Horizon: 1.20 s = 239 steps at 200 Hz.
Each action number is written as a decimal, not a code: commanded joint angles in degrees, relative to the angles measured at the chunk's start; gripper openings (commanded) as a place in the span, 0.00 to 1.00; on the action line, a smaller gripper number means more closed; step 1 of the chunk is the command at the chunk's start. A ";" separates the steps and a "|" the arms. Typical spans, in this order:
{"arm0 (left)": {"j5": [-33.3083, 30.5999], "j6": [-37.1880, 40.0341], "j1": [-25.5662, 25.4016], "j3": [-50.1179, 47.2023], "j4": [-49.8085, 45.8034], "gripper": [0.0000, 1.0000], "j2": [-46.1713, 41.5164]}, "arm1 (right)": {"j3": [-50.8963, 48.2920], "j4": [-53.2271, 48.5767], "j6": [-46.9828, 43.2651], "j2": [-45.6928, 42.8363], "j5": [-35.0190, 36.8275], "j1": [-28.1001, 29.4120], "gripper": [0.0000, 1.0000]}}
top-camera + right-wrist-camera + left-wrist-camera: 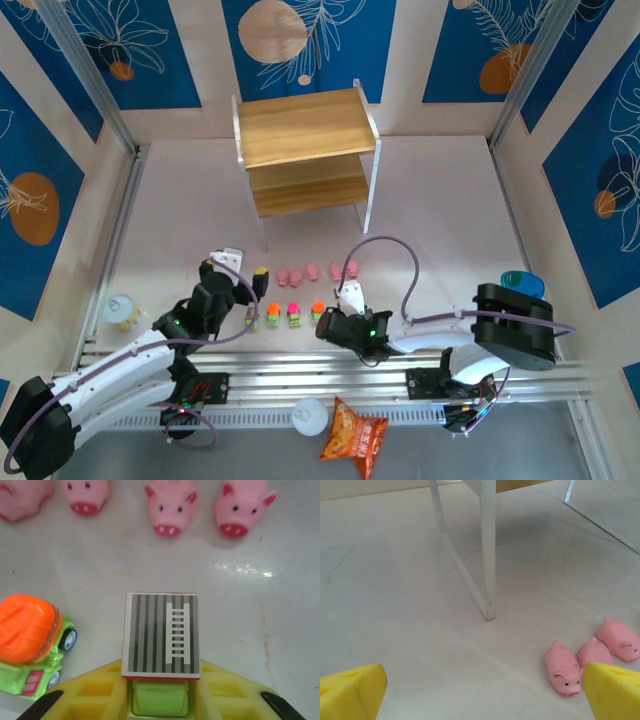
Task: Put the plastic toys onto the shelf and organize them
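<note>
The shelf (300,150) stands at the back centre with both wooden boards bare; one white leg (489,555) rises ahead in the left wrist view. A row of pink pigs (312,271) (170,510) (563,667) lies in front of it. Closer to me sit small green-based toys (272,316), among them an orange-topped mixer truck (30,640) (318,310). My right gripper (160,700) (333,322) is shut on a green truck with a grey striped ladder top (161,632), which is just being lifted off the table. My left gripper (482,700) (250,272) is open over bare table, left of the pigs.
An orange snack bag (355,435) and a white round lid (310,415) lie at the near edge by the rails. A small can (122,312) stands at the left wall, and a blue object (523,283) sits behind the right arm.
</note>
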 commanded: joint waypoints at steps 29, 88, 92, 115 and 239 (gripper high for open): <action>5.54 0.10 -0.23 2.47 3.50 1.00 3.06 | 0.81 -3.89 -6.32 -9.10 0.86 -4.81 0.19; 12.56 1.51 -0.24 4.01 4.79 1.00 7.05 | 6.22 -3.90 -18.60 -14.50 -4.18 -15.49 0.17; 13.24 1.67 -0.22 4.18 4.71 0.99 7.35 | 6.98 -4.06 -19.27 -14.41 -4.36 -15.99 0.17; 15.75 2.17 -0.28 4.99 4.43 0.99 8.82 | 10.96 -5.02 -22.72 -13.32 -5.84 -19.10 0.17; 19.18 2.55 -0.25 6.03 5.14 0.98 12.32 | 31.07 -6.05 -32.05 -0.72 -10.15 -30.98 0.17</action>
